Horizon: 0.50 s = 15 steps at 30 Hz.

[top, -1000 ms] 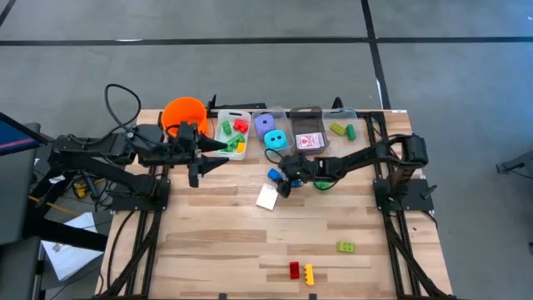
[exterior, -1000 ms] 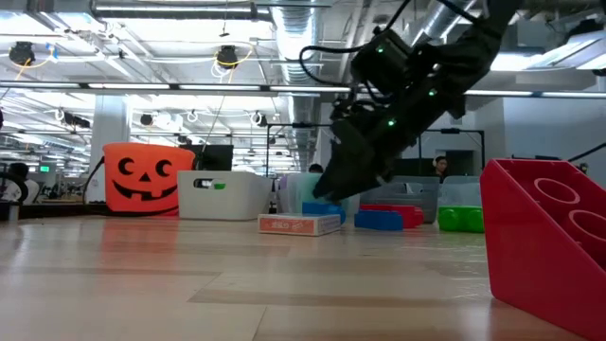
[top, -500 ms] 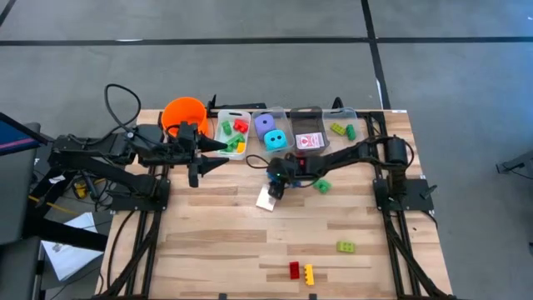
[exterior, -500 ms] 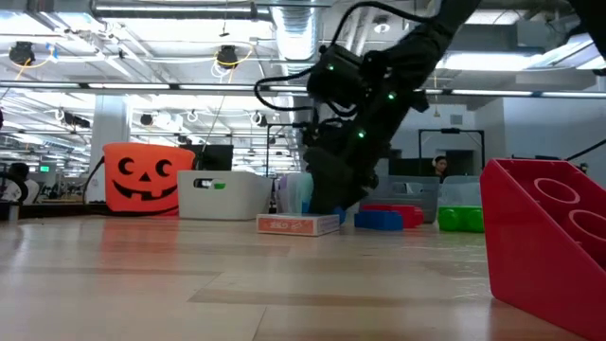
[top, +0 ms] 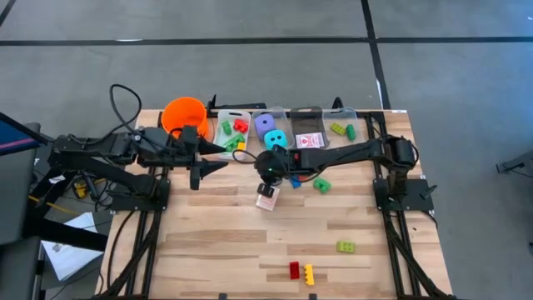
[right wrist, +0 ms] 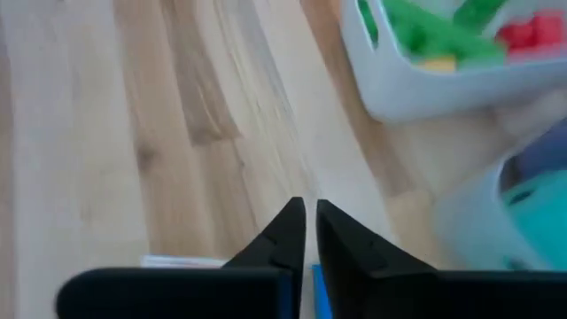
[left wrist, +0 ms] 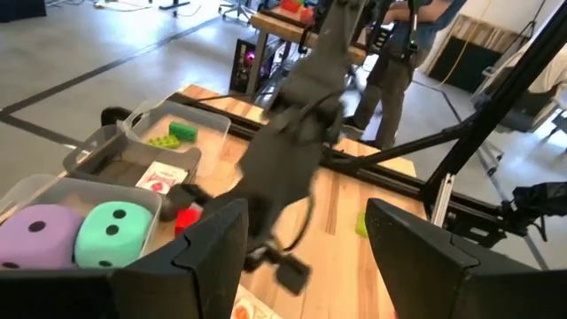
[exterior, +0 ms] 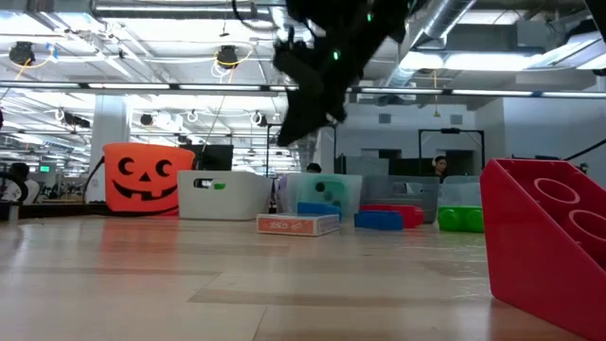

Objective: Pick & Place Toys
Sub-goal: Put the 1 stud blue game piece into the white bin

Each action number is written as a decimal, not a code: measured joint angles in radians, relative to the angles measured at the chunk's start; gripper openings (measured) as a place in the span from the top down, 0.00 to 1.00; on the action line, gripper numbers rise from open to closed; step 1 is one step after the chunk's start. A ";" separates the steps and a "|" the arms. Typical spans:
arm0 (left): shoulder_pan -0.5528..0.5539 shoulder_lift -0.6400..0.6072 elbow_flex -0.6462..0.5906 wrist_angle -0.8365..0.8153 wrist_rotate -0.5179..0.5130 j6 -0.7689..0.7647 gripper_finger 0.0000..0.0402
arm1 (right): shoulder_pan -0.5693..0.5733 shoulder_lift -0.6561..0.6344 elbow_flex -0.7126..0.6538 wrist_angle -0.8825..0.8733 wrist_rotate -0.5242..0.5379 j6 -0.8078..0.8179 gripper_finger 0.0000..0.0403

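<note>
A red-and-white card [top: 266, 200] lies flat on the table's middle, with a blue brick [top: 294, 181] and a green brick [top: 321, 185] to its right. My right gripper [right wrist: 310, 213] hangs shut above the card [exterior: 298, 224], raised well clear of the table [exterior: 287, 137], with nothing between its fingers. My left gripper [left wrist: 306, 266] waits open at the table's left [top: 212, 156], in front of the orange bucket [top: 185, 112]. More bricks lie near the front edge: a green-and-yellow one [top: 346, 247], a red one [top: 294, 269] and a yellow one [top: 309, 273].
A row of bins stands along the far edge: a white one with bricks [top: 233, 136], a clear one with a purple and a teal die [top: 271, 132], one with a card [top: 310, 138], one with green and yellow bricks [top: 340, 129]. A person [left wrist: 399, 44] stands beyond the table.
My right gripper has risen from just above the table beside the card and drifted toward the table's left edge, and its fingers have shut. The card has stayed flat on the table where it was.
</note>
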 joint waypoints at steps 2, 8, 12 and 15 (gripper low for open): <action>0.000 -0.002 0.000 -0.018 0.000 0.000 0.44 | 0.010 -0.002 0.029 -0.023 0.025 -0.030 0.91; 0.000 -0.007 0.000 -0.036 0.001 0.000 0.44 | -0.023 0.001 0.024 -0.053 -0.024 0.055 0.84; 0.000 -0.016 0.000 -0.037 0.001 0.000 0.44 | -0.040 0.003 0.002 -0.093 -0.089 0.044 0.73; 0.000 -0.024 0.001 -0.034 0.001 0.000 0.44 | -0.048 0.001 -0.032 -0.092 -0.112 0.033 0.62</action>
